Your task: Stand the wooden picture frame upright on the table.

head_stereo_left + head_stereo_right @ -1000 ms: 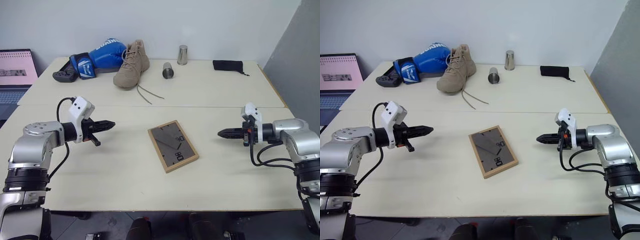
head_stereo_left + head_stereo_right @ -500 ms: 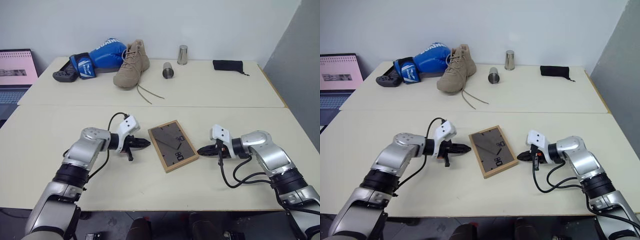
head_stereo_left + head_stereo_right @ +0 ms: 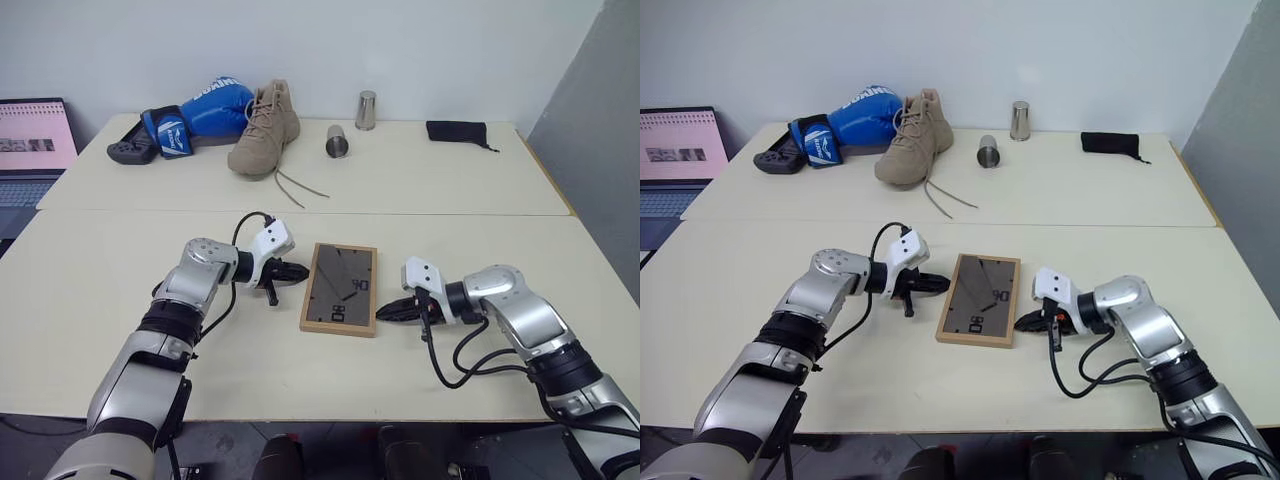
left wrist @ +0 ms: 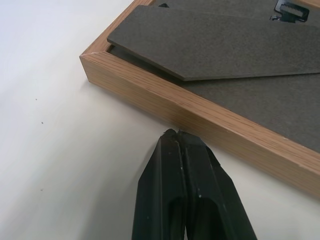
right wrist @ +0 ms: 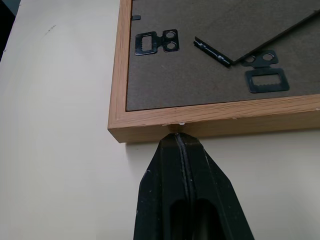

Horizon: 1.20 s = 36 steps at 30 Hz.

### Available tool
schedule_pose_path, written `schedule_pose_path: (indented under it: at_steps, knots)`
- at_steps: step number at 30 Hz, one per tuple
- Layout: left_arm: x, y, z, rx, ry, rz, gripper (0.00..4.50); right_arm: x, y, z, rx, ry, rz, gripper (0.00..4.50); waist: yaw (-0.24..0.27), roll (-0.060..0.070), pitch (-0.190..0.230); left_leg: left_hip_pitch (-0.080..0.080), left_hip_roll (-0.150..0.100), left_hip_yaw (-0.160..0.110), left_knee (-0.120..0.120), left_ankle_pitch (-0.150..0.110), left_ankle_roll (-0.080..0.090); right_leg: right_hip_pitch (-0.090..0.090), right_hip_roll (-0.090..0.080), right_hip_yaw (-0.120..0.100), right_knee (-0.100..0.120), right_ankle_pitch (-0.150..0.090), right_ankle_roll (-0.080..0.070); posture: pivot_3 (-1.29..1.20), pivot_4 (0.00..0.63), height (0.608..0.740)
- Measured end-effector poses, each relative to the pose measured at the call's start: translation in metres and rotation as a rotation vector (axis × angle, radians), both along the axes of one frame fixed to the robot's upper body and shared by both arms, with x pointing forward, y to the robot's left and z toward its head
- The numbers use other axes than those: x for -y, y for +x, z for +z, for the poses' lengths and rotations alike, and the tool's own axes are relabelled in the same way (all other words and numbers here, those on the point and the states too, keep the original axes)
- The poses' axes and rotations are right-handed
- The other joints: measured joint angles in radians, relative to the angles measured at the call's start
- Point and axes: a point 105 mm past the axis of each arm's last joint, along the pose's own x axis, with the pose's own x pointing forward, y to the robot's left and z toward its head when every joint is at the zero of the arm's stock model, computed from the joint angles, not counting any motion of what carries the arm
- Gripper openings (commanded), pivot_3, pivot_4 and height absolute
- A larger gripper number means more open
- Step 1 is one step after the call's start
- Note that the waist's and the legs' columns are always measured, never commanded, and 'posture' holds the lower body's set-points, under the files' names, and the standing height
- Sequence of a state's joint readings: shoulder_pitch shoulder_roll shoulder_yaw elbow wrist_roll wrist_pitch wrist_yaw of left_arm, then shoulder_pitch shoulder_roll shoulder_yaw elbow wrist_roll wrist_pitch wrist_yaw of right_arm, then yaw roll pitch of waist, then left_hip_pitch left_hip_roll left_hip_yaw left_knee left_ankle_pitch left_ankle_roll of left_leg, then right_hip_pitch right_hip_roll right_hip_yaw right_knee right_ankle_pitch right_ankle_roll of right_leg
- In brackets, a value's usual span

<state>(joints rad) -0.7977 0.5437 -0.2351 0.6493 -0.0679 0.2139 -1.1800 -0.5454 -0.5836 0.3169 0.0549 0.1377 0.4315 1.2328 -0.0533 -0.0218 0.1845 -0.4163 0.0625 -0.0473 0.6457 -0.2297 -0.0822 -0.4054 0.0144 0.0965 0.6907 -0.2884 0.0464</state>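
**Closed grippers press on both long sides of the face-down frame**

The small rectangular light-wood picture frame (image 3: 340, 288) lies flat, dark grey back panel up, on the pale cream table (image 3: 480, 190), in the near half just below the tabletop's middle seam. The left gripper (image 3: 303, 271), fingers pressed together, touches the frame's left long edge near its far corner. The right gripper (image 3: 384, 313), likewise closed, touches the right long edge near the near corner.

Plain white wall (image 3: 450, 50) behind counter (image 3: 450, 190). Grey partition (image 3: 600, 110) at right. Laptop with pink screen (image 3: 35, 135) on lower desk at far left. Even, soft indoor light.
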Motion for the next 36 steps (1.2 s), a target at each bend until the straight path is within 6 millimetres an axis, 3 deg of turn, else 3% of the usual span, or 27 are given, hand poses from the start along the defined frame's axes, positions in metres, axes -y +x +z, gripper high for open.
schedule_pose_path:
  at_steps: [4, 7, 10, 15, 21, 26, 36]
  knots:
    - [-0.011, -0.002, 0.003, -0.014, 0.013, 0.01, 0.03, 0.013, 0.008, -0.003, 0.011, -0.027, -0.045, 0.0, -0.007, 0.0, 0.0, 0.0, 0.0, 0.0, 0.0, 0.0, 0.0, 0.0, 0.0, 0.0, 0.0, 0.0, 0.0, 0.0, 0.15, 0.74]
    - [-0.034, -0.008, 0.006, -0.064, 0.011, 0.064, 0.43, 0.033, 0.024, 0.001, 0.054, -0.052, -0.144, 0.0, -0.012, 0.0, 0.0, 0.001, 0.0, 0.0, 0.0, 0.0, 0.0, -0.001, 0.001, 0.0, 0.002, -0.001, -0.001, 0.0, 0.15, 0.74]
    - [-0.044, -0.022, 0.006, -0.247, -0.076, 0.108, 1.21, 0.035, 0.036, 0.006, 0.079, -0.032, -0.189, 0.0, -0.014, 0.0, 0.0, 0.001, 0.0, 0.0, 0.0, 0.0, 0.0, -0.001, 0.001, 0.0, 0.004, -0.001, -0.002, 0.0, 0.15, 0.74]
    - [-0.038, -0.04, 0.009, -0.63, -0.353, 0.237, 2.18, 0.022, 0.037, 0.004, 0.071, 0.001, -0.174, 0.0, -0.018, 0.0, 0.0, 0.0, 0.0, -0.002, 0.0, 0.0, 0.0, -0.001, 0.001, -0.001, 0.006, -0.001, -0.002, 0.0, 0.15, 0.74]
    - [-0.027, -0.051, 0.013, -0.827, -0.453, 0.266, 3.33, 0.023, 0.037, 0.004, 0.073, -0.001, -0.18, 0.0, -0.024, 0.0, 0.0, 0.001, 0.0, -0.003, 0.0, 0.0, 0.0, -0.001, 0.001, -0.002, 0.006, -0.002, -0.003, 0.0, 0.15, 0.74]
    - [-0.024, -0.054, 0.013, -0.845, -0.451, 0.265, 4.47, 0.024, 0.037, 0.003, 0.072, -0.005, -0.183, 0.0, -0.028, 0.0, 0.0, 0.001, 0.0, -0.003, 0.0, 0.0, 0.0, -0.001, 0.001, -0.002, 0.006, -0.002, -0.003, 0.0, 0.15, 0.74]
    - [-0.021, -0.056, 0.011, -0.849, -0.443, 0.254, 4.47, 0.019, 0.04, 0.003, 0.078, 0.003, -0.187, 0.0, -0.028, 0.0, 0.0, 0.001, 0.0, -0.003, 0.0, 0.0, 0.0, -0.001, 0.001, -0.002, 0.006, -0.002, -0.003, 0.0, 0.15, 0.74]
